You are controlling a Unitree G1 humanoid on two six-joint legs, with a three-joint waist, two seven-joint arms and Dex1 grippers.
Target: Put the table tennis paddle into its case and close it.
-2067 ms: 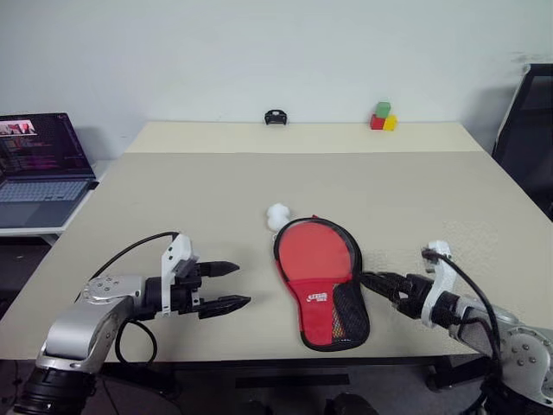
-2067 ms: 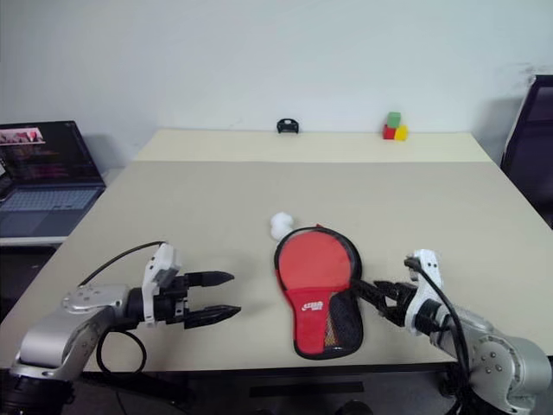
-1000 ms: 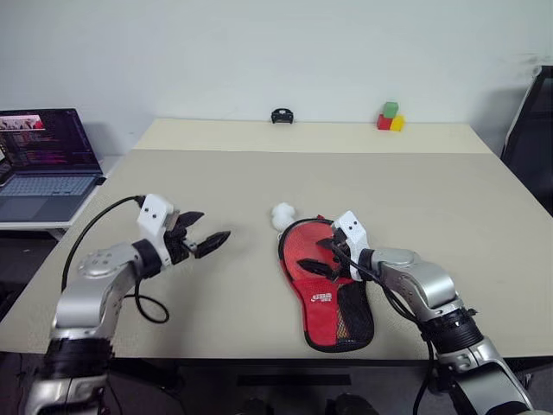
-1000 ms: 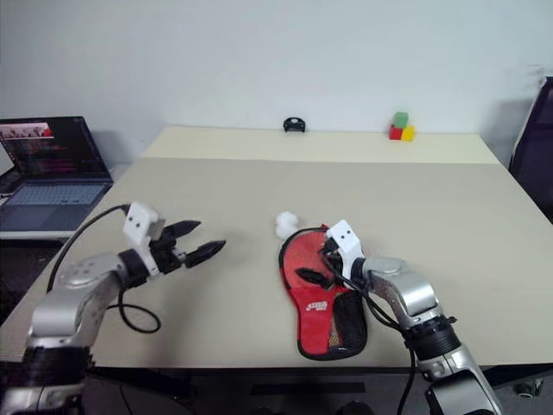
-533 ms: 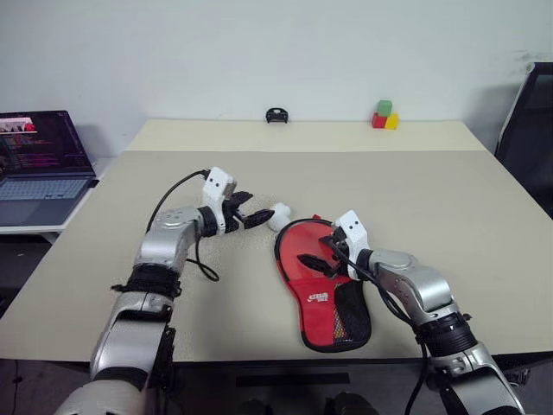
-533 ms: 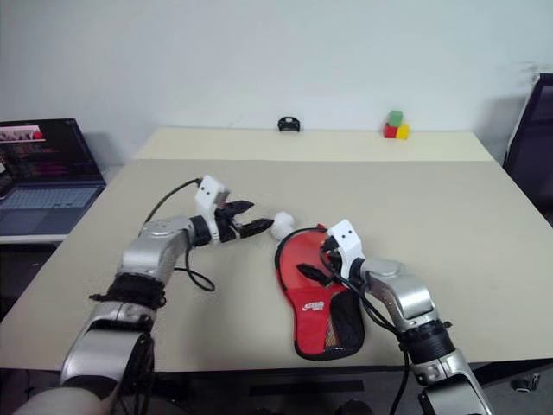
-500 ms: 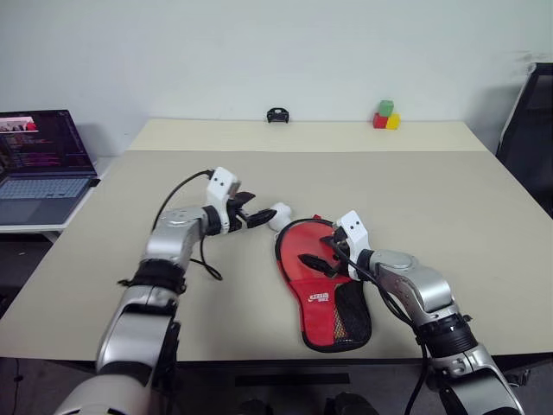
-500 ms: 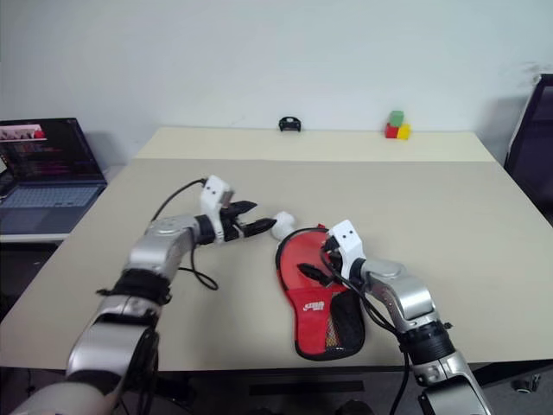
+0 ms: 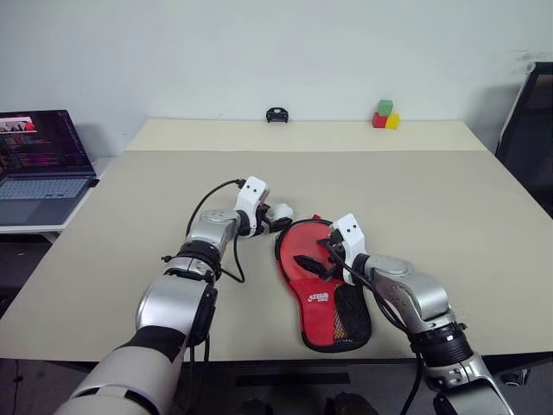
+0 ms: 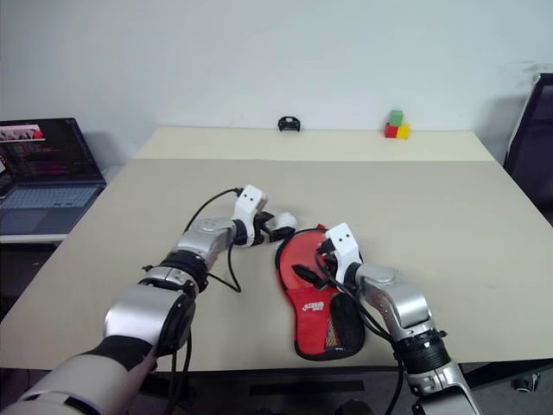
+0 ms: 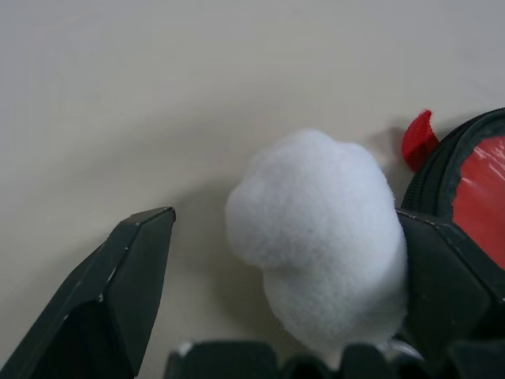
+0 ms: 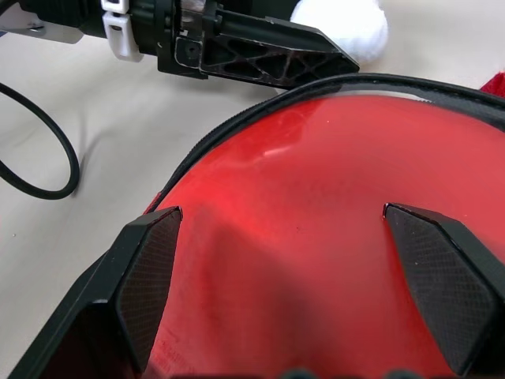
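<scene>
L gripper (image 11: 276,316) fingers apart, straddling white ball (image 11: 319,237) on table (image 9: 130,225), one finger touching it, just beside case (image 9: 324,290). R gripper (image 12: 292,276) spread wide over red paddle (image 12: 316,237), which lies in the open case near front edge.

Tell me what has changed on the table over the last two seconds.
The left gripper swept from the near left edge across to the white fluffy ball, its open fingers now around it. The right gripper swung in from the right to hover open over the table tennis paddle. Paddle, case and ball have not moved; the coloured blocks and laptop are unchanged.
</scene>
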